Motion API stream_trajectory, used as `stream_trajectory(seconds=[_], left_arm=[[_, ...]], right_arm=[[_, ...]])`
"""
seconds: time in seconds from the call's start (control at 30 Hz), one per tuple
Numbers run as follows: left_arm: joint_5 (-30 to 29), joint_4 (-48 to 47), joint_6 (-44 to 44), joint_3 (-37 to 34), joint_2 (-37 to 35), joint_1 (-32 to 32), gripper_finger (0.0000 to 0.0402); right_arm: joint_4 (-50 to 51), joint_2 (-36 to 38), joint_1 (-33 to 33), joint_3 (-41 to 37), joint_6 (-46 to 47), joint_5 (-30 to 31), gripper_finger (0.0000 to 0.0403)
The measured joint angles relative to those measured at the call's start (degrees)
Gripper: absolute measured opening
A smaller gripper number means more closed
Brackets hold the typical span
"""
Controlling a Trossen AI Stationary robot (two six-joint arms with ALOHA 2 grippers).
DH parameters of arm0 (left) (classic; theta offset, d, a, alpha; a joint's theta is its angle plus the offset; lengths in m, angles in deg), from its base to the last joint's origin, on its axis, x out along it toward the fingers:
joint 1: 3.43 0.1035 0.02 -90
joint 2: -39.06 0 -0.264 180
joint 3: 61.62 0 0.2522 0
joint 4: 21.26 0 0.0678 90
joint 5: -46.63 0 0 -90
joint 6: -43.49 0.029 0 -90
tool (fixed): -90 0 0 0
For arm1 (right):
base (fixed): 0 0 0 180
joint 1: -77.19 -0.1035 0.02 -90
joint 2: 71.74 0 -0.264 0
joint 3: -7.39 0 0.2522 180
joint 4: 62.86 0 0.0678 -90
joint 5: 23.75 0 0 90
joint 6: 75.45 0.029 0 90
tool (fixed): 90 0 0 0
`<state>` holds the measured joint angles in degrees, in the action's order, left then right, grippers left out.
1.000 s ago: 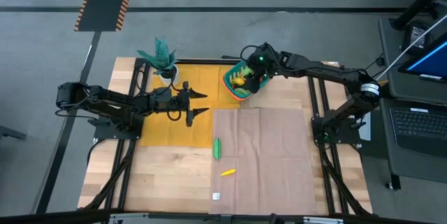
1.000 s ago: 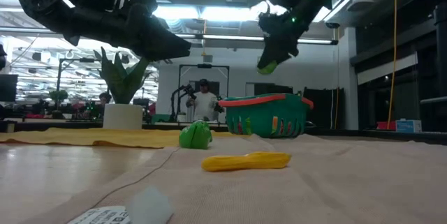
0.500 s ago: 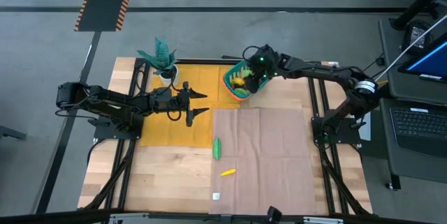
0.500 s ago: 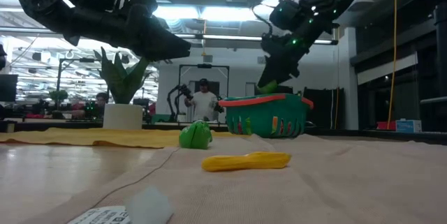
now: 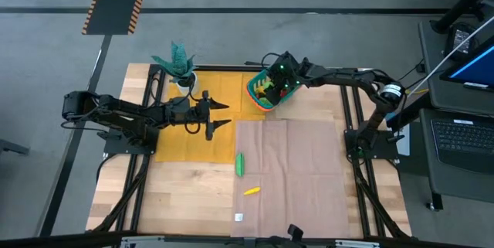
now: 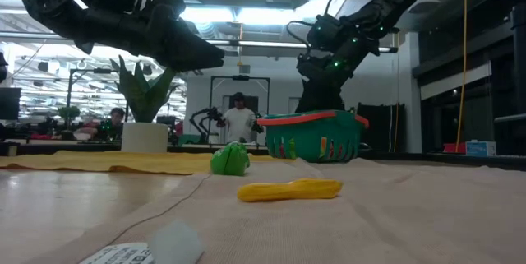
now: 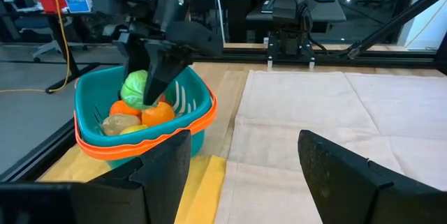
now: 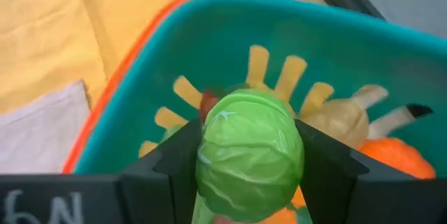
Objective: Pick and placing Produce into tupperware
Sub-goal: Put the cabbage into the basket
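The teal tupperware [image 5: 258,98] with its orange-red rim [image 7: 143,140] stands at the table's far middle, holding orange, yellow and beige produce. My right gripper [image 5: 272,86] reaches down into it, shut on a green cabbage-like toy [image 8: 250,155], which also shows in the left wrist view [image 7: 140,88]. My left gripper [image 5: 220,117] hovers open above the yellow cloth, left of the tupperware, touching nothing. A green piece [image 5: 240,164] and a yellow piece [image 5: 252,191] lie on the tan cloth. My right gripper pinches the green cabbage [image 8: 250,155] between its two fingers [image 8: 178,161], one on either side of its round body. The fingers come from above, slanting down into the tupperware. The cabbage sits low among the other pieces; whether it rests on them I cannot tell.
A teal potted plant [image 5: 179,62] in a white pot stands at the far left of the yellow cloth [image 5: 181,141]. The tan cloth [image 5: 297,174] covers the near right. A small white tag [image 5: 238,217] lies near the front edge. People and racks show beyond the table.
My right gripper, carrying the green cabbage, has come down from above the tupperware's rim into the container, shifting slightly toward the table's left. The cabbage now sits below the rim among the other produce. My left arm has kept still.
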<state>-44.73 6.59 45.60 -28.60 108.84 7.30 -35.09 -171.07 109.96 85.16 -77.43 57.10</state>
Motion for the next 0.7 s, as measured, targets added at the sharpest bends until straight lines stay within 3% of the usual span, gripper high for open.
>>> stream_trajectory(seconds=[0.57,0.7], left_arm=[[0.00,0.00,0.00,0.00,0.00,0.00,0.0256],[0.00,0.00,0.02,0.00,0.00,0.00,0.0256]], right_arm=[[-1.00,-2.64,0.00,0.04,-0.02,-0.09,0.0193],[-1.75,-2.63,0.00,0.04,0.02,0.00,0.0259]])
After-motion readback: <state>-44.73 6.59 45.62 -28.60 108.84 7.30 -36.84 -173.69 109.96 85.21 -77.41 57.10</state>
